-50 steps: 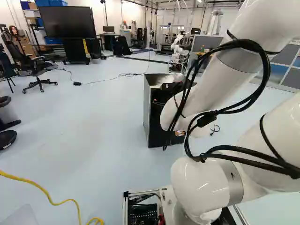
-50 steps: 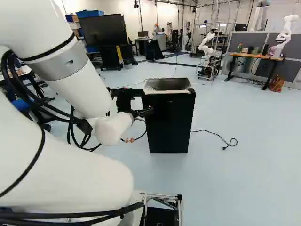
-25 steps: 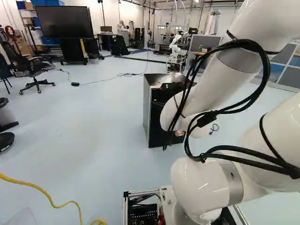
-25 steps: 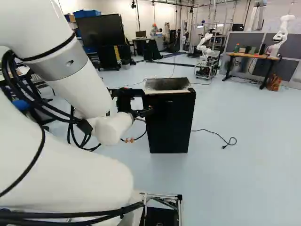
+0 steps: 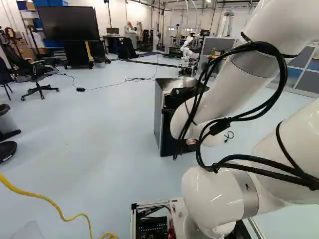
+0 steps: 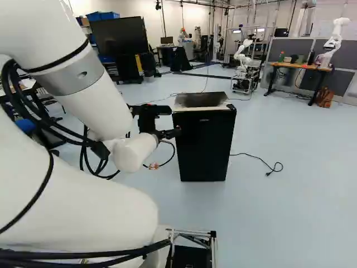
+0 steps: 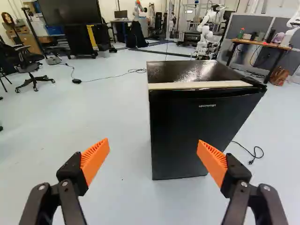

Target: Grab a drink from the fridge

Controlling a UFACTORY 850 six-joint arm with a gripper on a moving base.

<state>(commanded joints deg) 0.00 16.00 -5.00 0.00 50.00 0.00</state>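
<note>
Pads [image 7: 93, 159] apart, wrist view only

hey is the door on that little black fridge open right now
No, the fridge door sits flush and closed, ahead of the open claw.

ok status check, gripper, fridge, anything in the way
Gripper open, holding nothing. Fridge ahead, door looks shut. No obstacle seen between gripper and door.

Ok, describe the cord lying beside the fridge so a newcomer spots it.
Start at the black fridge. At its right in the right base view, a cord lies on the floor. Unlike the farther cable with a black box, it ends in a plug.
</note>
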